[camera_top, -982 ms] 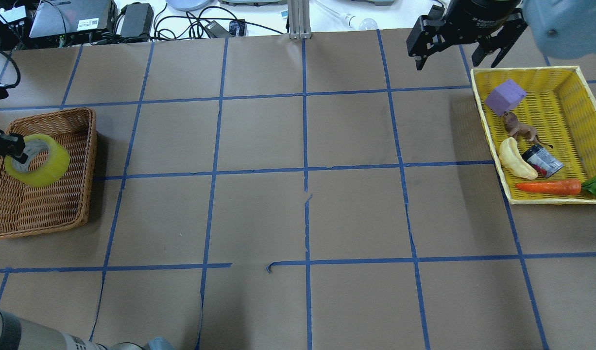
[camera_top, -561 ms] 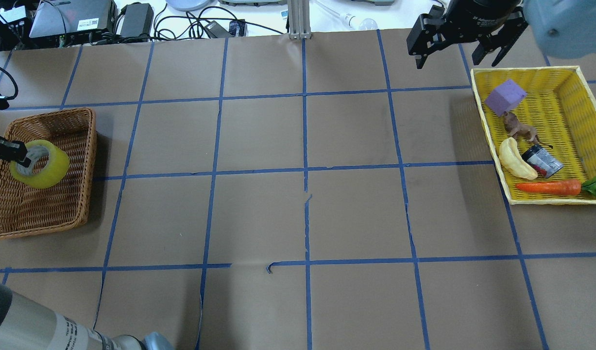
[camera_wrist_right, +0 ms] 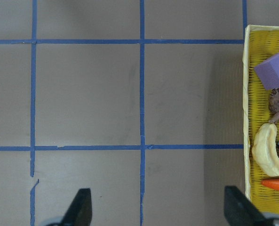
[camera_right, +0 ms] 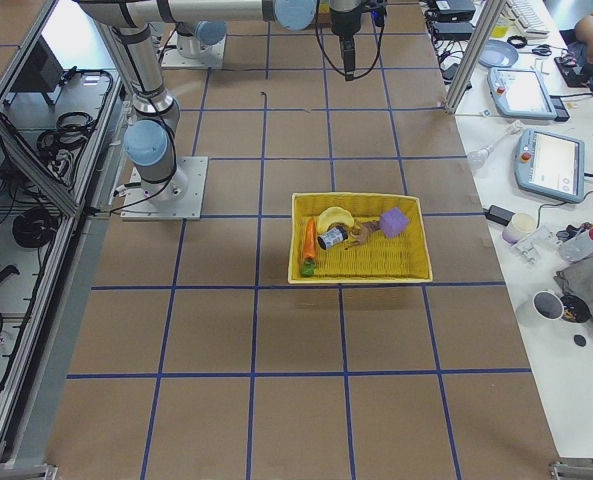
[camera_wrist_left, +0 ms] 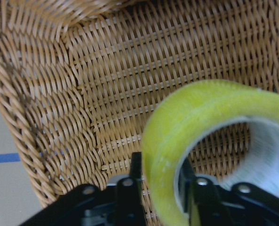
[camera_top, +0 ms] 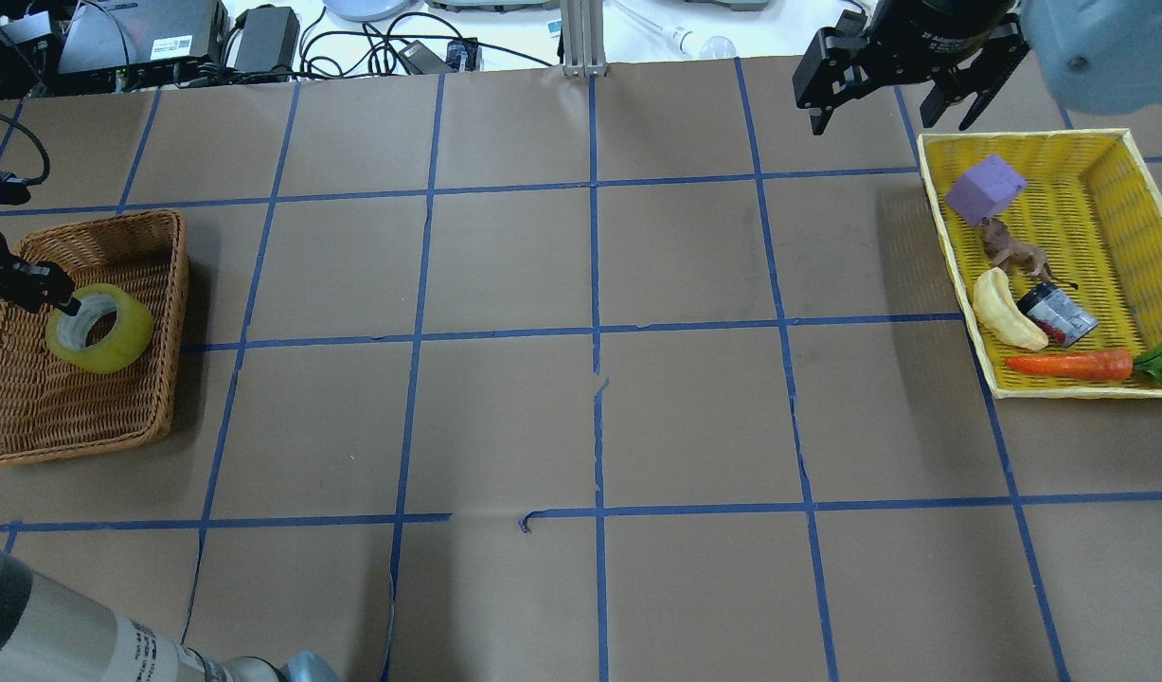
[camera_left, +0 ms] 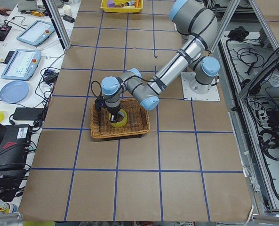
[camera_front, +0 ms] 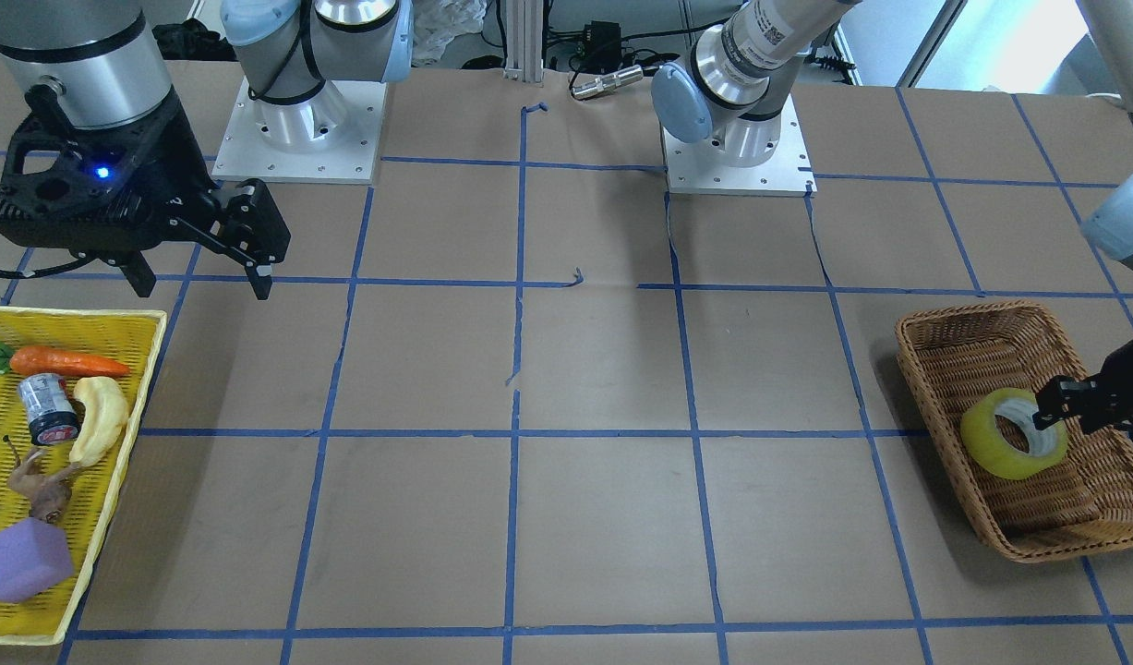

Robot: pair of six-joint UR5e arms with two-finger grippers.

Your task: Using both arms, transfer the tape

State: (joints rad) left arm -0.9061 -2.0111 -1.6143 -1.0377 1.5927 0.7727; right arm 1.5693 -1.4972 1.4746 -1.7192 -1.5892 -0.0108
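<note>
The yellow-green tape point(camera_top: 99, 329) with a white core is low inside the brown wicker basket point(camera_top: 175, 322) at the table's left. My left gripper point(camera_top: 55, 294) is opening around the roll's wall. In the left wrist view one of the fingers point(camera_wrist_left: 126, 188) is outside the tape point(camera_wrist_left: 210, 117) and the other inside the core. The front view shows the tape point(camera_front: 1009, 436) tilted in the basket point(camera_front: 910, 369), being released by the left gripper point(camera_front: 1054, 413). My right gripper point(camera_top: 888, 109) is open and empty, high above the table beside the yellow basket point(camera_top: 1026, 135). It also shows in the front view point(camera_front: 201, 277).
The yellow basket point(camera_front: 67, 315) holds a purple block point(camera_top: 985, 188), a brown toy animal point(camera_top: 1011, 251), a banana point(camera_top: 1005, 308), a small dark can point(camera_top: 1057, 314) and a carrot point(camera_top: 1071, 364). Cables and devices lie along the far table edge point(camera_top: 259, 38).
My left gripper has lowered the tape deeper into the wicker basket and shifted it slightly toward the basket's middle. The right arm has not moved.
</note>
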